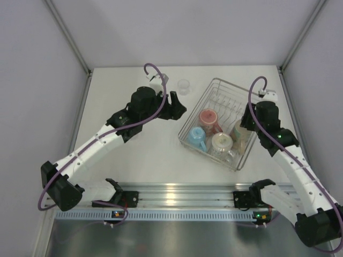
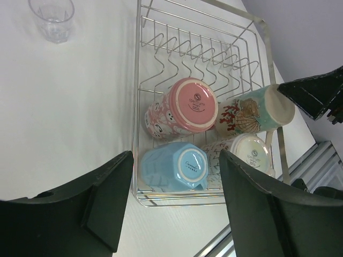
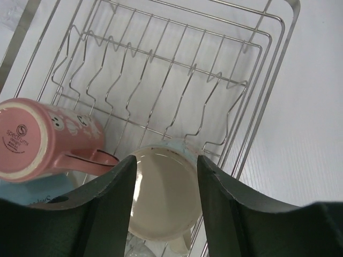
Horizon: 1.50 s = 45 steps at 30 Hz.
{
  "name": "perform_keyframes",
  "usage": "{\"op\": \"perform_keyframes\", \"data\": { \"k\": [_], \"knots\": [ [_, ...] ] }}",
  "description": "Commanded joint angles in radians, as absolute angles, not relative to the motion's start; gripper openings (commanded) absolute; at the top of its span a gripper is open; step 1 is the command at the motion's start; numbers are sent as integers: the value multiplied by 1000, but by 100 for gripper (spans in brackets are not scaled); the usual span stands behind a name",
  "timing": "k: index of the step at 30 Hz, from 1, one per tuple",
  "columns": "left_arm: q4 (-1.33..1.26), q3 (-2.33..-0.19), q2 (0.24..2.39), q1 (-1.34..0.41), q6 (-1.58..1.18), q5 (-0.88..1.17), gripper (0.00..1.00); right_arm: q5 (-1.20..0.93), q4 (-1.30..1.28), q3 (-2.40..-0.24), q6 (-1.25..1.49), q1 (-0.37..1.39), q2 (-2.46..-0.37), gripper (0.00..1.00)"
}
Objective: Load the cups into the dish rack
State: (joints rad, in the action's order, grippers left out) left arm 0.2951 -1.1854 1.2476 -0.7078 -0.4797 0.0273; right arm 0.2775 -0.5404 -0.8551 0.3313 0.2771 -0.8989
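**In the rack's right-hand side: one mug between my fingers, one glass out on the table**

Over the dish rack (image 1: 196,110), my right gripper (image 3: 166,163) has a finger either side of the mouth of the patterned mug (image 2: 252,112). The mug lies tilted against the wire beside the pink mug (image 2: 182,107). Whether my pads press its wall or stand a hair off it, I cannot tell from here. The blue mug (image 2: 171,166) and a white-bottomed mug (image 2: 249,152) sit base-up along the rack's near end.

My left gripper (image 1: 179,105) hangs above the bare table (image 1: 134,160) just left of the rack, with its jaws wide and nothing in them. The clear glass (image 1: 184,85) stands upright beyond it, apart from the rack, and looks to be the one cup not yet loaded.

I judge the mugs stiff, glazed and fairly heavy for their size. They should be sure enough in a pinch across the rim, but likely to chip if dropped onto wire or onto each other. The glass I expect to be light, thin-walled and slick. I would take it with my left fingers, one inside the rim and one outside, or across the body low down. I would close gently, since a hard squeeze could shoot it out or crack it.
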Motion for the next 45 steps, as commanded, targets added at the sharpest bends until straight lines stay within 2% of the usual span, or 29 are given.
{"op": "perform_keyframes", "data": {
  "k": [1, 15, 23, 29, 33, 40, 43, 45],
  "knots": [
    [285, -1207, 1218, -703, -463, 11, 71, 273, -497, -861, 305, 242, -899, 50],
    [285, -1215, 1247, -701, -471, 12, 71, 74, -419, -773, 328, 207, -919, 50],
    [287, -1197, 1253, -701, -457, -4, 70, 83, -396, -764, 315, 206, -919, 50],
    [403, -1241, 1264, -690, -428, -136, 71, 139, -425, -819, 282, 183, -914, 54],
    [547, -1298, 1311, -651, -407, -245, 71, 161, -466, -876, 279, 170, -894, 67],
    [649, -1235, 1290, -516, -394, -322, 70, 97, -474, -870, 272, 170, -773, 69],
    [686, -1204, 1311, -485, -371, -425, 69, 74, -443, -841, 272, 167, -724, 70],
    [690, -1187, 1334, -450, -364, -396, 68, 80, -433, -824, 270, 167, -700, 70]
  ]
}}
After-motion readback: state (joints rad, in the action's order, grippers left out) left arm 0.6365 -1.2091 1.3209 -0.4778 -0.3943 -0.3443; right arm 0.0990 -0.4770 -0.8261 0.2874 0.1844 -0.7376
